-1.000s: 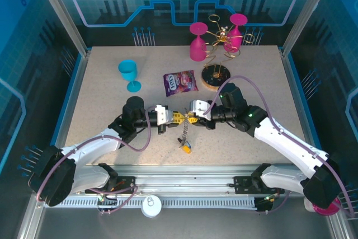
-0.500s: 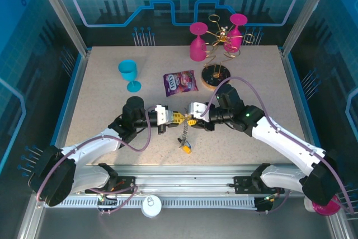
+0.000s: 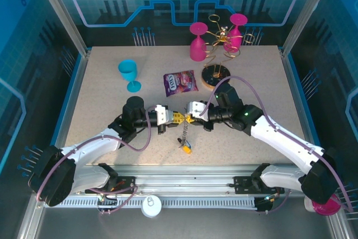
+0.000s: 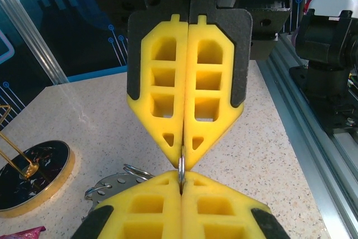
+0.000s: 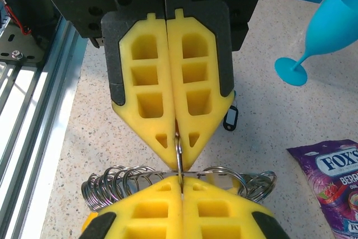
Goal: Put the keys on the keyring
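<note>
Now right gripper (image 5: 178, 138) clamped shut on keyring (image 5: 179, 163), edged leftward; left gripper (image 4: 183, 158) still pinching same keyring.

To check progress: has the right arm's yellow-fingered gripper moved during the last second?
Yes, the right gripper shifted slightly left, judged against the flat purple snack packet.

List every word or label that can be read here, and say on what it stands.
"FOX'S": on the purple snack packet, right wrist view.
"BERR": under it, same packet, cut off at the picture's edge.
The packet's smaller print: too blurred to read.
</note>
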